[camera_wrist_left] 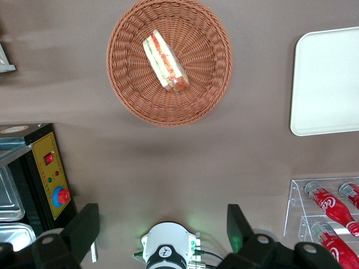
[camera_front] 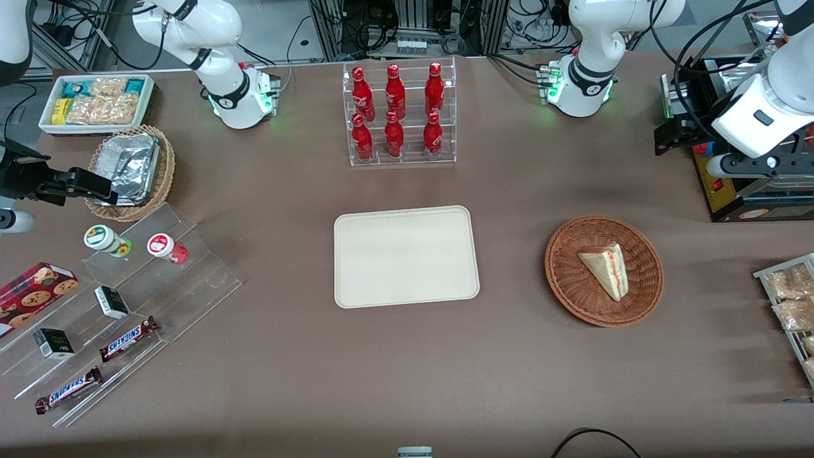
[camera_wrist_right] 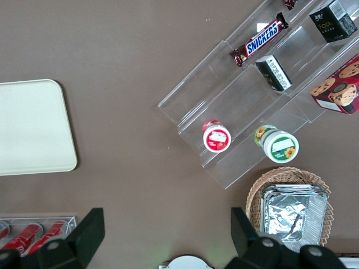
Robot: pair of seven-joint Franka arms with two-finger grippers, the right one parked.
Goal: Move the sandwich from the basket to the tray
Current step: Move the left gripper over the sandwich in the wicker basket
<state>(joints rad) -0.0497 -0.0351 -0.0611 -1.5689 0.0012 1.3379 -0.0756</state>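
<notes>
Even, bright overhead light, diffuse; no hard shadows anywhere. Brown table (camera_front: 286,356) reads matte with faint lighter and darker bands. Tray (camera_front: 406,256) shows a soft pale sheen across its middle, not blown out. Basket (camera_front: 604,270) and sandwich (camera_front: 607,268) throw only a thin, soft shadow on the weave. Foil containers (camera_front: 129,166) glint with small bright specks. Red bottles (camera_front: 394,111) carry small highlights; their clear rack glares lightly. Green status lights at both arm bases tint the table nearby. Gripper (camera_wrist_left: 162,230), raised well above the table, has dark, slightly soft fingers in the wrist view. Front view sharp throughout.
</notes>
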